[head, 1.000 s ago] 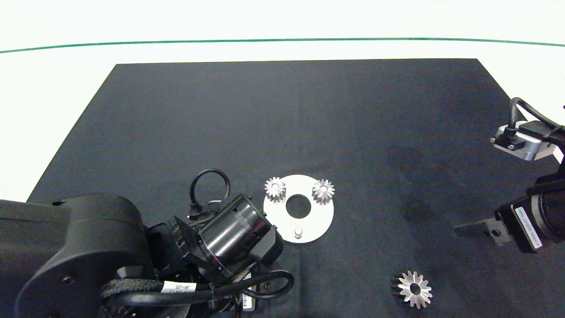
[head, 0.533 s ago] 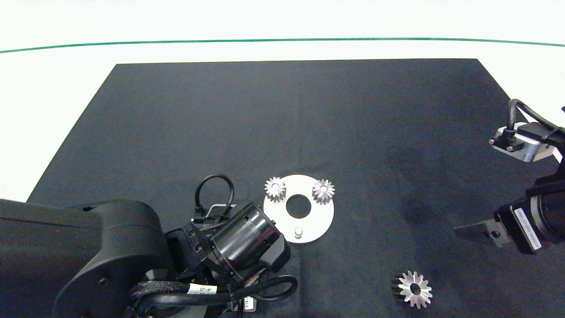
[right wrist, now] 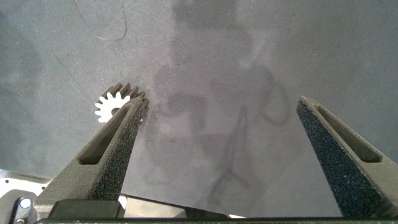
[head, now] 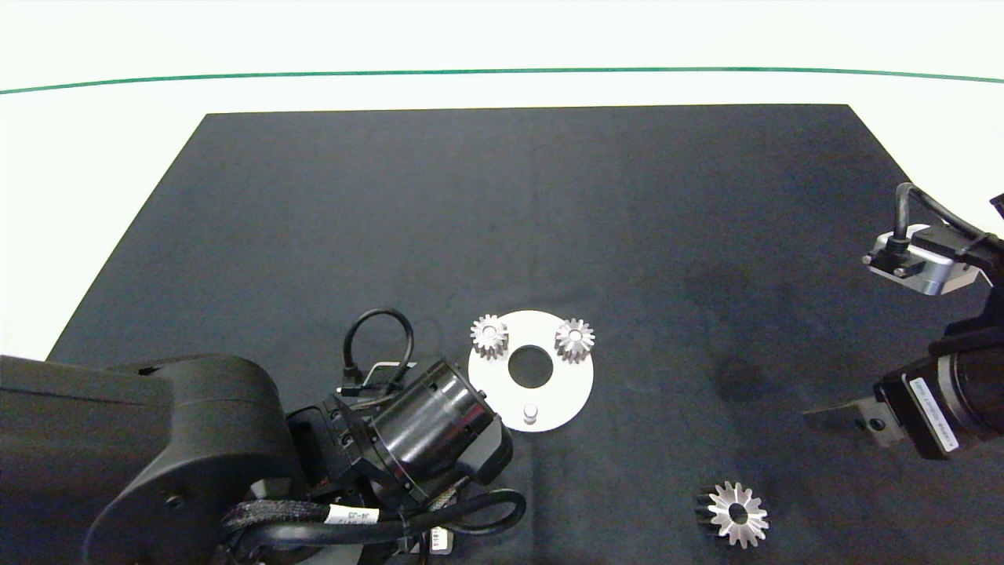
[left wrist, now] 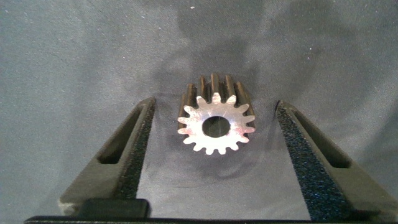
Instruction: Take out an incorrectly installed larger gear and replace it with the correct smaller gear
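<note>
Lowered slightly, left gripper straddles the smaller gear, fingers apart.

Black mat – white table, green line

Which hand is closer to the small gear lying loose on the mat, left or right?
Left. The left hand is open with the small gear between its fingers, not yet gripped. The right hand, also open, hangs at the mat's right edge near the larger gear.
</note>
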Controlling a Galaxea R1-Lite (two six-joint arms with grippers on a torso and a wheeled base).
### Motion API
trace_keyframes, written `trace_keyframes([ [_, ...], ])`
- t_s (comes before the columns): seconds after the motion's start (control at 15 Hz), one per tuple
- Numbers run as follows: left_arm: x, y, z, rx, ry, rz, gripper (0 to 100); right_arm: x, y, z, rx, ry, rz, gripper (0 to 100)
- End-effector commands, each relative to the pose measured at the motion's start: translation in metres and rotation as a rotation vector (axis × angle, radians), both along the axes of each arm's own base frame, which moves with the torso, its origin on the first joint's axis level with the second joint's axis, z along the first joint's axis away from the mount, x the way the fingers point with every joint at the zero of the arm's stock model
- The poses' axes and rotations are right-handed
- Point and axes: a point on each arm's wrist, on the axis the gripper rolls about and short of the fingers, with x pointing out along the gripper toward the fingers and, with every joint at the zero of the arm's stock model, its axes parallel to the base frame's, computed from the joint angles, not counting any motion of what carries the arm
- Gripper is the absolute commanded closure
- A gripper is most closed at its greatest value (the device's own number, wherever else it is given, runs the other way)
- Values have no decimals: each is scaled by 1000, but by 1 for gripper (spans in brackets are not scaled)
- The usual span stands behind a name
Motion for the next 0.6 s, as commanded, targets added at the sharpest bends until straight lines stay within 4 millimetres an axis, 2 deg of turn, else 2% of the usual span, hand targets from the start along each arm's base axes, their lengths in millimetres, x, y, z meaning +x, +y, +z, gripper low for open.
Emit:
trace_keyframes([
  [0.07,-1,1,1,-1,-3,2,29,-1,0,0,-2,3,2,0],
  [0.6,-1,1,-1,8,2,-3,46,-3,-1,1,2,-5,2,0],
])
